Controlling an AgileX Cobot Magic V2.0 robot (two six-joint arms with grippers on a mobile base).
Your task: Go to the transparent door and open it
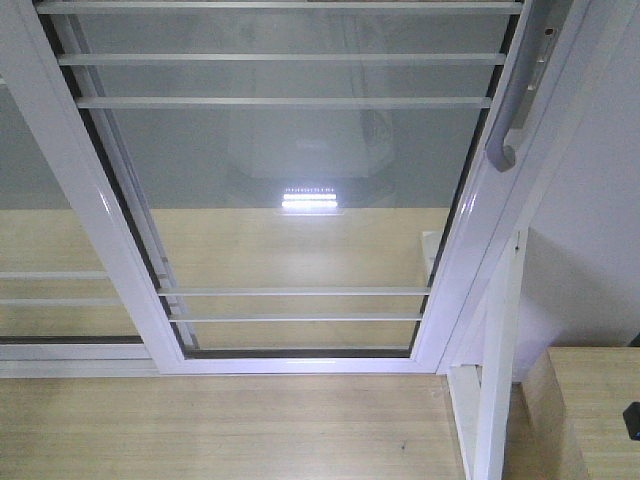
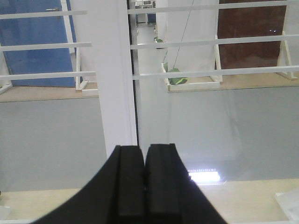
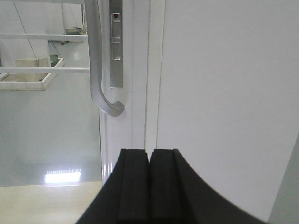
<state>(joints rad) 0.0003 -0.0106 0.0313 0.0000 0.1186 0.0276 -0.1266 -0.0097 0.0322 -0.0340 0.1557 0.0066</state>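
Observation:
The transparent door (image 1: 290,200) fills the front view, a clear glass panel in a white frame crossed by thin white bars. Its curved grey pull handle (image 1: 515,100) sits on the right stile. In the right wrist view that handle (image 3: 100,70) hangs above and left of my right gripper (image 3: 149,154), whose black fingers press together with nothing between them. My left gripper (image 2: 145,149) is shut too and empty; it faces the door's white left stile (image 2: 114,74), with glass on both sides. Neither gripper touches the door.
A second white-framed glass panel (image 1: 50,240) lies left of the door. A plain white wall (image 3: 224,102) stands right of the handle stile. A wooden surface (image 1: 590,410) sits at the lower right, and wood flooring (image 1: 220,430) runs up to the door track.

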